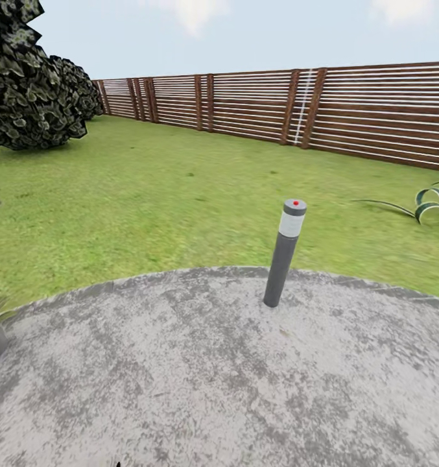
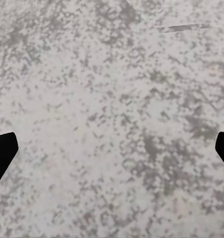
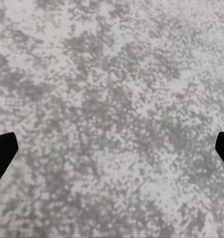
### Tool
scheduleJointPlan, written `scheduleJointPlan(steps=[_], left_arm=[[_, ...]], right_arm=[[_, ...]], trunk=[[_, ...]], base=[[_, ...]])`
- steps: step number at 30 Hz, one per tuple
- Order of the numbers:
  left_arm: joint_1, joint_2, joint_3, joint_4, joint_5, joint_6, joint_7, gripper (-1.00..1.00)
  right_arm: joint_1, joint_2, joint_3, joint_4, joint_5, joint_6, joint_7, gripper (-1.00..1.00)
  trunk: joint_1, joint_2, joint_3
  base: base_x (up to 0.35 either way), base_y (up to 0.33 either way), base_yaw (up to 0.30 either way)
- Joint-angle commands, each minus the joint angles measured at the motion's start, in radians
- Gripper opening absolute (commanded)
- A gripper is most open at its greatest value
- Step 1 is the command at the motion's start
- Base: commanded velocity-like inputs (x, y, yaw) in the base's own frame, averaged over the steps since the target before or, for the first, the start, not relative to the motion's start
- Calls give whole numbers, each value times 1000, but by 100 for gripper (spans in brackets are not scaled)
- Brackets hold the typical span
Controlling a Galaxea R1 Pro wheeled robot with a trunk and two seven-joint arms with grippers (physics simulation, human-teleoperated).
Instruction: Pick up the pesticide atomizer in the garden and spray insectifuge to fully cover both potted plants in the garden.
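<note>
Grey patio (image 1: 180, 376) under us; both jaws wide apart, empty. Atomizer not picked up, spraying not begun; we see leaves (image 1: 434, 202) by fence (image 1: 258, 104).

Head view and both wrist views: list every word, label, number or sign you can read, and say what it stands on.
None to read.
The grey post on the patio bears a red dot and a pale band, no lettering.
The fence is bare slats.

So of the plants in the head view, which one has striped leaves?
The low plant at the right edge on the lawn: arching green leaves with pale stripes. The dark bush at upper left is a rounded, mottled mass.
</note>
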Motion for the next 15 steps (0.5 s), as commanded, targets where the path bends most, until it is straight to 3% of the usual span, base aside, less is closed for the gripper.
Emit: scheduleJointPlan(steps=[1, 15], left_arm=[[-1, 0, 1, 1, 0, -4, 0, 100], [-1, 0, 1, 2, 0, -4, 0, 100]], right_arm=[[0, 0, -2, 0, 11, -2, -4, 100], [0, 0, -2, 0, 11, -2, -4, 100]], trunk=[[0, 0, -1], [0, 0, -1]], base=[[337, 65, 273], [337, 58, 273]])
